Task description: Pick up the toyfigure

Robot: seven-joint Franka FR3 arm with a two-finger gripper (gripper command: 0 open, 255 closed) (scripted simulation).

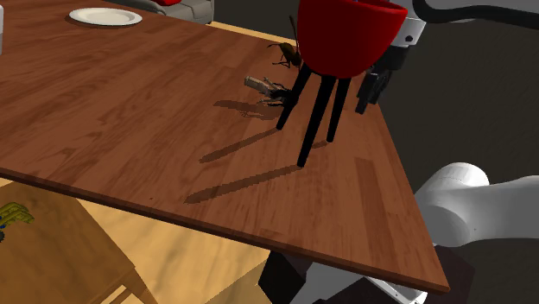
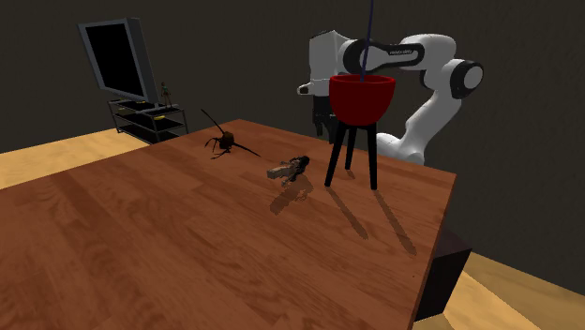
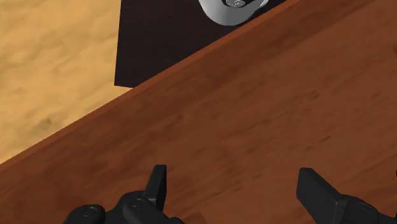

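Note:
A small tan and dark toy figure [image 1: 262,85] [image 2: 289,171] lies on the brown wooden table [image 1: 129,112] [image 2: 141,244], next to the black legs of a red bowl-shaped stand [image 1: 345,34] [image 2: 360,98]. My black gripper [image 1: 371,93] [image 2: 321,122] hangs behind that stand, near the table edge closest to the arm, apart from the toy figure. In the wrist view my gripper [image 3: 232,184] is open over bare table [image 3: 267,121], with nothing between the fingers.
A dark long-legged insect figure [image 1: 288,55] [image 2: 223,143] stands beyond the toy figure. A white plate [image 1: 105,15] sits far off on the table. A TV [image 2: 117,56] on a low rack [image 2: 145,117] stands by the wall. Wooden furniture [image 1: 69,250] stands below the table's near edge.

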